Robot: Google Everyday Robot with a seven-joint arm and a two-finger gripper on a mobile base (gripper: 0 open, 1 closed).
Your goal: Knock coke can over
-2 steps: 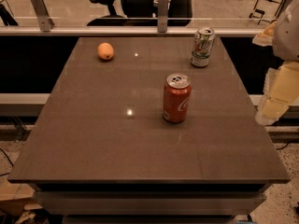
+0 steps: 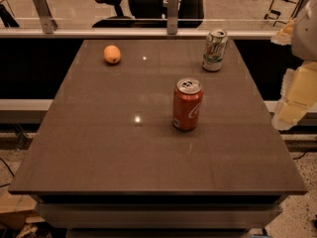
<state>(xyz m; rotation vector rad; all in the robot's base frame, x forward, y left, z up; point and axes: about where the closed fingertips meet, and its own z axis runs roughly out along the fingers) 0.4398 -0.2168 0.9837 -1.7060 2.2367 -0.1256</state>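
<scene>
The red coke can (image 2: 187, 104) with white script and a silver top stands upright near the middle of the dark brown table (image 2: 99, 148), slightly right of centre. My gripper (image 2: 276, 82) hangs at the right edge of the view, beyond the table's right side and well apart from the can. Its two cream fingers are spread apart, one high (image 2: 283, 33) and one lower (image 2: 296, 99), with nothing between them.
A white-and-green soda can (image 2: 214, 50) stands upright at the table's back right. An orange fruit (image 2: 112, 54) lies at the back left. A rail with metal posts (image 2: 172, 6) and office chairs stand behind the table.
</scene>
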